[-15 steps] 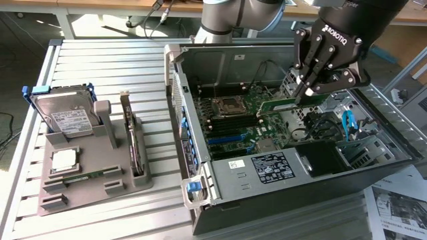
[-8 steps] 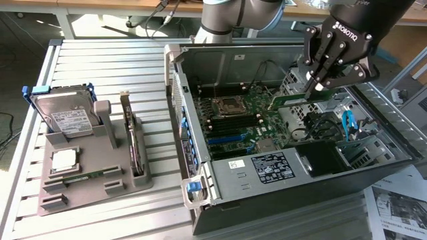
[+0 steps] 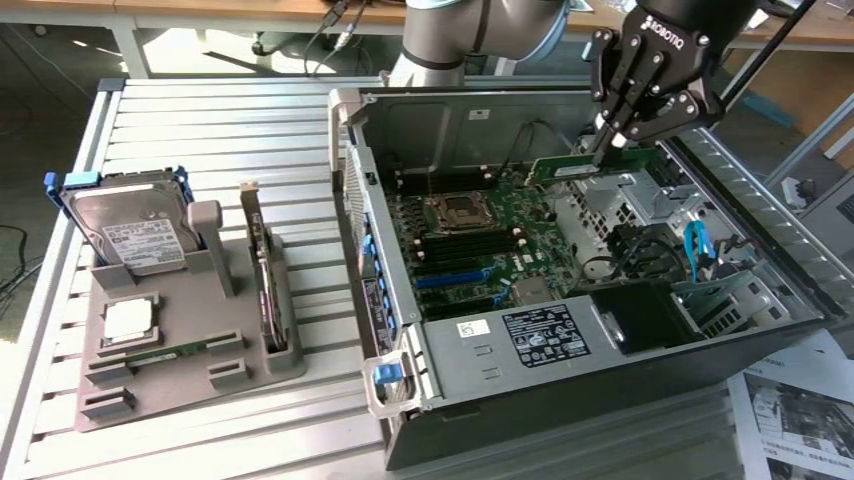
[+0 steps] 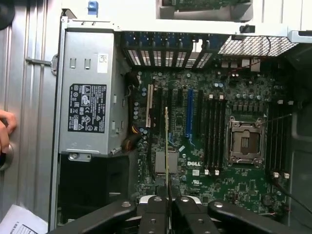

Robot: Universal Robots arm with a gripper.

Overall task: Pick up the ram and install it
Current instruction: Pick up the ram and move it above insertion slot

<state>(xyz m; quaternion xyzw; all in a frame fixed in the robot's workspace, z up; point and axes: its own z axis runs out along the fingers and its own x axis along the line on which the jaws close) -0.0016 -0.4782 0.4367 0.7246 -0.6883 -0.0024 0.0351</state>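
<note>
Above the motherboard (image 3: 481, 225), nearly closed fingers (image 4: 155, 215) pinch the ram (image 3: 585, 168) (green stick).

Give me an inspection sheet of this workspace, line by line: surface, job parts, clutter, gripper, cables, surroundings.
Surface: slatted metal table carrying an open computer case and a grey parts holder.
Job's things: ram held above the motherboard; second ram stick lying in the holder.
Clutter: hard drive, processor chip and expansion card in the holder; printed sheet by the case.
Grippers: gripper over the case, jaws shut on the ram.
Cables: blue cable and black leads inside the case.
Surroundings: a person's hand beside the case; loose cables behind the table.
</note>
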